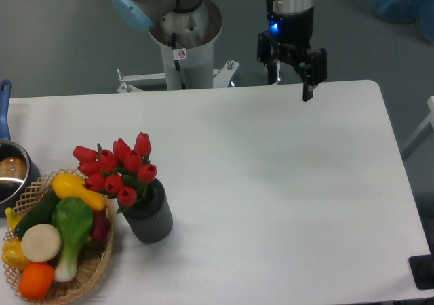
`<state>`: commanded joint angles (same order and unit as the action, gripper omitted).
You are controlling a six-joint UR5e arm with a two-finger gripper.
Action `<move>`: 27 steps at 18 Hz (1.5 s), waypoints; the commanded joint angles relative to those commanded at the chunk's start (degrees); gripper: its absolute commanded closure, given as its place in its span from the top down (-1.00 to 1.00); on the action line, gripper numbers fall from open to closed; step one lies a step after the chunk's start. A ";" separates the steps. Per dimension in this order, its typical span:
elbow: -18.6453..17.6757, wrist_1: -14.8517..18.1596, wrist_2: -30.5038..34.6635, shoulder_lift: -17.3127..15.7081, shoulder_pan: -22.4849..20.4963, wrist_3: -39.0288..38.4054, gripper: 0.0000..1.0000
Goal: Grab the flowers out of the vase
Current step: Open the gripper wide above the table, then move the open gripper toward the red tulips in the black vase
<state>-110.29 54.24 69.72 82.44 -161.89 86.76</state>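
Robotics lab: pedestal-mounted arm, white table, grey floor.

"Where's the arm?"

"Up at the back. Its grey base column stands behind the far edge, with a blue-capped joint at the top left."

"And the hand?"

"The hand hangs off a wrist to the right of the column, pointing down at a tilt, a blue light lit on its body. The two black fingers are spread apart, nothing between them."
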 joint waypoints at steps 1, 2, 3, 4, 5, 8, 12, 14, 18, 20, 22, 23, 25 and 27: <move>-0.79 -1.06 -2.28 0.09 -0.27 -0.97 1.00; -1.24 -1.51 -3.79 0.09 -0.44 -2.28 1.00; -1.24 -1.60 -5.02 0.26 -0.79 -3.60 1.00; -1.24 -1.68 -6.60 0.35 -1.15 -4.57 1.00; -0.98 -1.86 -8.79 0.53 -1.24 -5.02 1.00; -0.80 -3.18 -17.30 1.32 -2.20 -7.03 1.00; -0.71 -3.18 -24.27 2.99 -1.85 -8.01 1.00; -0.97 -3.27 -24.02 3.60 -1.59 -7.83 1.00; -1.42 -3.44 -24.19 3.78 -0.46 -7.75 1.00; -0.46 -3.53 -24.63 5.61 3.05 -7.83 1.00; -0.19 -4.58 -26.99 7.02 3.77 -7.57 1.00; -0.19 -4.59 -29.53 7.90 4.12 -7.40 1.00; -0.36 -4.67 -32.01 9.05 4.47 -7.31 1.00; -0.36 -4.76 -32.01 9.84 5.44 -7.04 1.00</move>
<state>-110.65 49.48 37.70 92.28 -156.45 79.72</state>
